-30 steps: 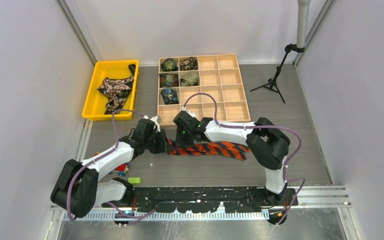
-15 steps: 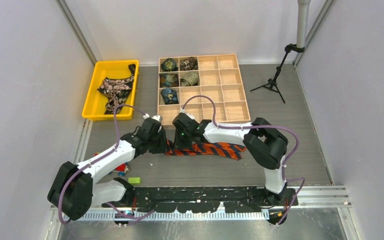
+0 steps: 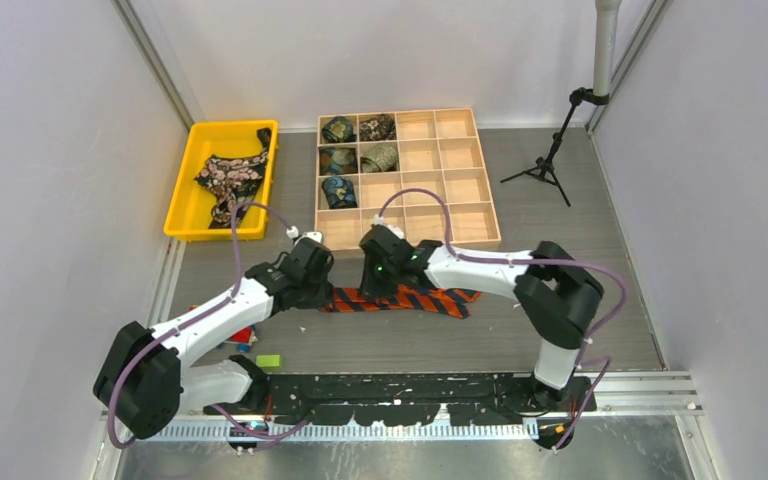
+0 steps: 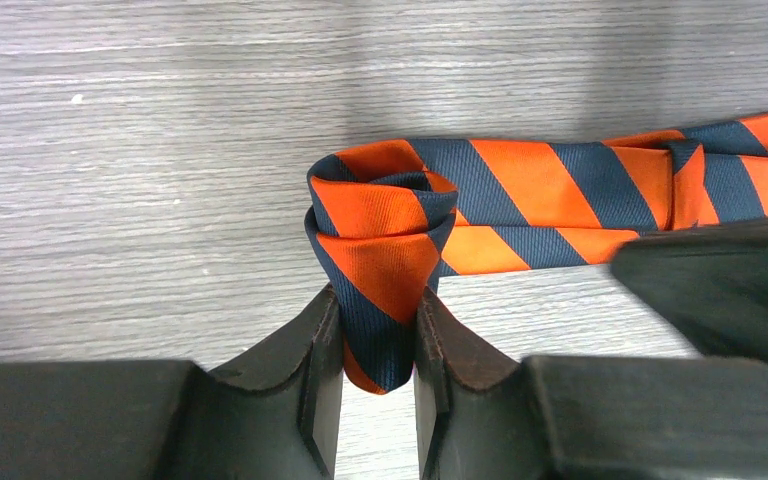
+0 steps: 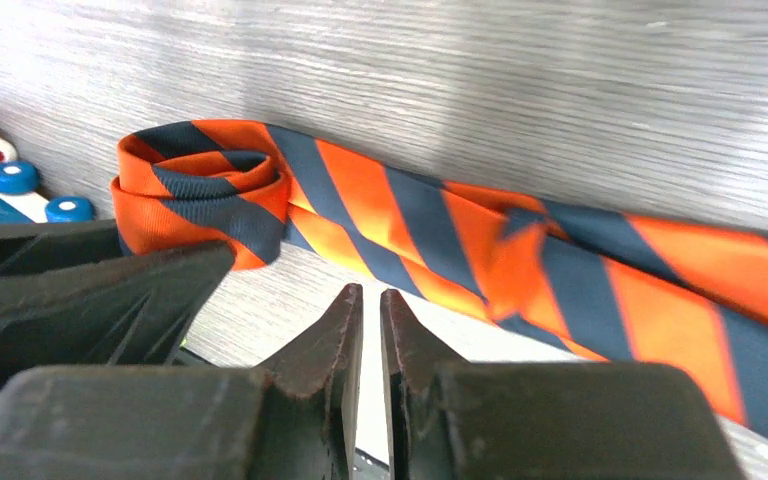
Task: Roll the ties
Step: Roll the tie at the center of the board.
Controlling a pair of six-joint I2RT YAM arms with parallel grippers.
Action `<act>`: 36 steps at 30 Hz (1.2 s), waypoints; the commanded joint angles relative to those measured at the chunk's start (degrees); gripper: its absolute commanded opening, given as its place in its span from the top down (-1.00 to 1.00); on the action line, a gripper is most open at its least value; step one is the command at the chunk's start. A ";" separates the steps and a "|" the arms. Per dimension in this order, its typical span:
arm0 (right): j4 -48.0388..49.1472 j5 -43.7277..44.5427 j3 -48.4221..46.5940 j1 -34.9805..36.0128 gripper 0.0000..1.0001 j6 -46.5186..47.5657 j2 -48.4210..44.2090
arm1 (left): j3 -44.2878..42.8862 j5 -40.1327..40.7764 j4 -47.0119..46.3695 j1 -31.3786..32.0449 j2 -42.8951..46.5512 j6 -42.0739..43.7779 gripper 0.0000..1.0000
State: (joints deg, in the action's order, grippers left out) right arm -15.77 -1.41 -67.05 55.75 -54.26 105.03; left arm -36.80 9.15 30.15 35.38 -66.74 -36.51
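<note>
An orange-and-dark-blue striped tie [image 3: 415,299] lies flat on the grey table between the arms, its left end wound into a small roll [image 4: 380,205]. My left gripper [image 4: 378,300] is shut on that roll, pinching its lower fold between both fingers. My right gripper [image 5: 372,295] hovers just above the tie's flat part [image 5: 430,230], right of the roll [image 5: 195,190]. Its jaws are almost together and hold nothing. In the top view the left gripper [image 3: 328,293] and right gripper [image 3: 375,290] are close side by side.
A yellow tray [image 3: 185,215] at back left holds a black tie with pink flowers [image 3: 230,180]. The wooden compartment box [image 3: 460,215] behind the grippers holds several rolled ties [image 3: 360,158]. Small toy blocks [image 3: 245,338] lie near the left arm. A black tripod [image 3: 545,165] stands back right.
The tie has slid left and its loose right end has drawn in. The right arm's elbow swung right and its jaws closed slightly. The left gripper kept its hold.
</note>
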 commanded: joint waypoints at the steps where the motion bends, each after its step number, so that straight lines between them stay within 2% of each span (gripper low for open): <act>1: -2.51 5.64 3.54 -2.48 0.64 1.42 -10.08 | -3.80 8.08 4.01 2.24 -1.03 1.33 0.63; 8: -4.65 7.30 9.38 -6.13 0.63 1.49 -19.51 | -8.33 16.82 8.29 7.52 -7.27 0.90 0.63; 13: -6.69 8.67 13.18 -8.36 0.63 1.34 -26.34 | -12.74 24.78 12.61 12.45 -14.80 -0.89 0.64; 19: -8.76 10.32 14.55 -9.08 0.63 1.13 -30.80 | -15.53 26.92 13.44 15.23 -20.87 -1.51 0.66; 29: -10.80 11.41 15.46 -9.36 0.63 0.60 -35.44 | -22.32 32.68 19.68 19.19 -29.94 -8.04 0.71; 36: -12.06 12.17 15.30 -9.35 0.64 0.47 -37.90 | -25.61 32.18 20.63 20.82 -34.84 -9.53 0.68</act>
State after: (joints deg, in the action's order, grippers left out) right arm -27.22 8.64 -51.51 46.63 -53.71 70.15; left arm -60.20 41.01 50.76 55.42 -99.00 -42.76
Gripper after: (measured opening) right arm 0.182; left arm 0.281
